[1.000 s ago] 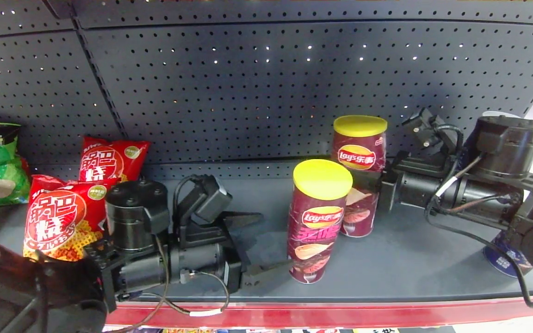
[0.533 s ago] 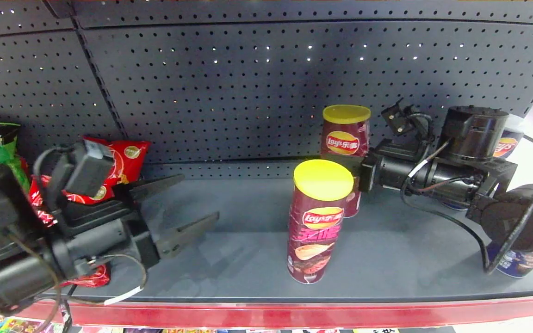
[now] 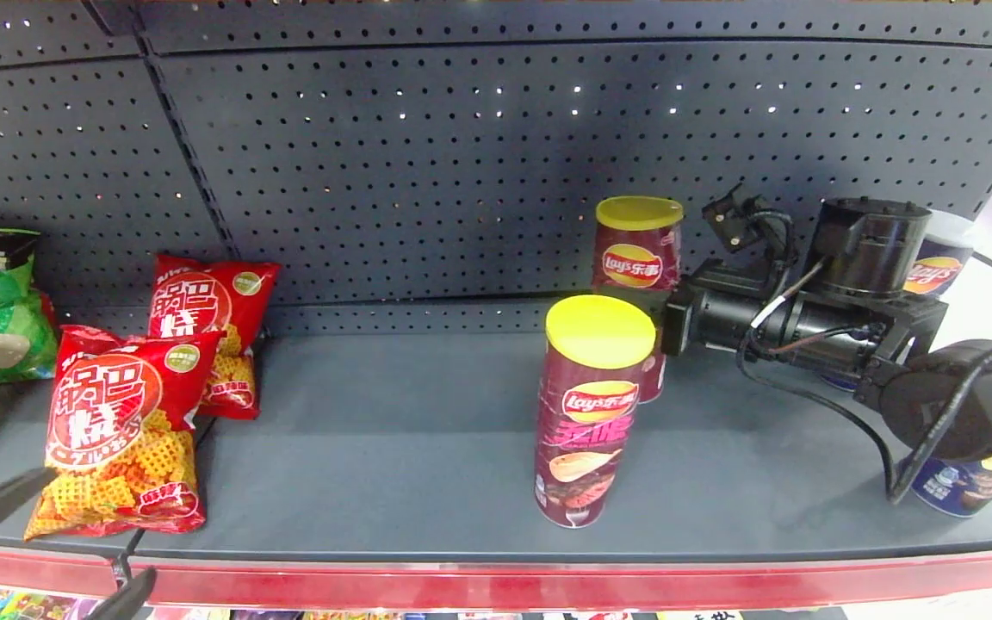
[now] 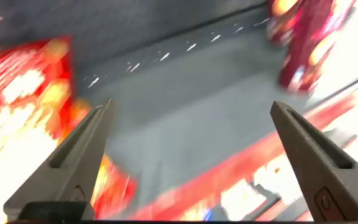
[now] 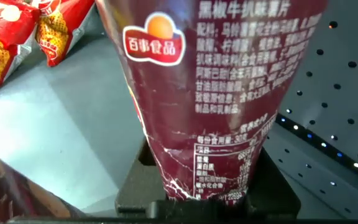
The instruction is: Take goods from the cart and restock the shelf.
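While the right end effector (image 3: 647, 301) is clenched around the maroon chip can (image 3: 638, 245) at the back of the shelf (image 3: 393, 448), just behind the front can (image 3: 591, 413), the main risk is letting go too soon. The front can hides the held can's base, so I cannot tell whether it sits flat. If it is tilted or lifted, it would likely tip against the pegboard panel (image 3: 427, 172) or into its neighbour. The two cans stand close, so a careless pull-back could knock the tall, narrow front can toward the red lip (image 3: 548, 585). The arm's cable hangs near a blue can (image 3: 965, 482) and might snag it. The left end effector (image 4: 190, 109) is released, fingers spread, low by the shelf's front edge near the red snack bags (image 3: 121, 430). The grey shelf floor looks flat and smooth, with bare space between bags and cans.
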You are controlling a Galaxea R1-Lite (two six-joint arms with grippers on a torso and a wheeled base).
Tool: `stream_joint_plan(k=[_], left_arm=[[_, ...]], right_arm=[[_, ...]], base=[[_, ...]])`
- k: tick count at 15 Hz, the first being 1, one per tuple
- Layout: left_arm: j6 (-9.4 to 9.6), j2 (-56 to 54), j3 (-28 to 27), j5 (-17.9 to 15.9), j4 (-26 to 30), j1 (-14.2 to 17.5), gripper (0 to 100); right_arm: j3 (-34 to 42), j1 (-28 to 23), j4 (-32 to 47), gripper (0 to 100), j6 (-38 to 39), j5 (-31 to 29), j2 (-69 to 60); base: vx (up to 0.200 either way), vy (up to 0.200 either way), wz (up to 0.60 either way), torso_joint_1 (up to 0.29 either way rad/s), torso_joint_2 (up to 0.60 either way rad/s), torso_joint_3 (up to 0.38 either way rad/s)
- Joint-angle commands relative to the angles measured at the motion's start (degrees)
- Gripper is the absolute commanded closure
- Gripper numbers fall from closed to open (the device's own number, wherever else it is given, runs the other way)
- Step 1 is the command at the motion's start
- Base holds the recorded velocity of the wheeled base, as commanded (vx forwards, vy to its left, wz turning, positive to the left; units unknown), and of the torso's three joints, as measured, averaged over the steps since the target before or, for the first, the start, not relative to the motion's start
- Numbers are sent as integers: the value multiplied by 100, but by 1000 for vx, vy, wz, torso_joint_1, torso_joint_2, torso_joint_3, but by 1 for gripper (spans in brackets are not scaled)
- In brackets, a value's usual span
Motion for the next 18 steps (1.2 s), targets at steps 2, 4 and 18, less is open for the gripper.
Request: stream_joint_plan(k=[2, 4, 18], left_arm=[[155, -3010, 177, 42, 2430, 1096, 0], [199, -3010, 291, 209, 2667, 1096, 0], [-803, -3001, 282, 2205, 3361, 788, 0]], right_arm=[[-5, -20, -26, 100, 7, 19, -7], [-67, -38, -97, 100, 7, 19, 2], [-436, -73, -132, 100, 157, 10, 187]], base=[[0, 0, 0, 0, 0, 0], [0, 0, 0, 0, 0, 0], [0, 0, 0, 0, 0, 0]])
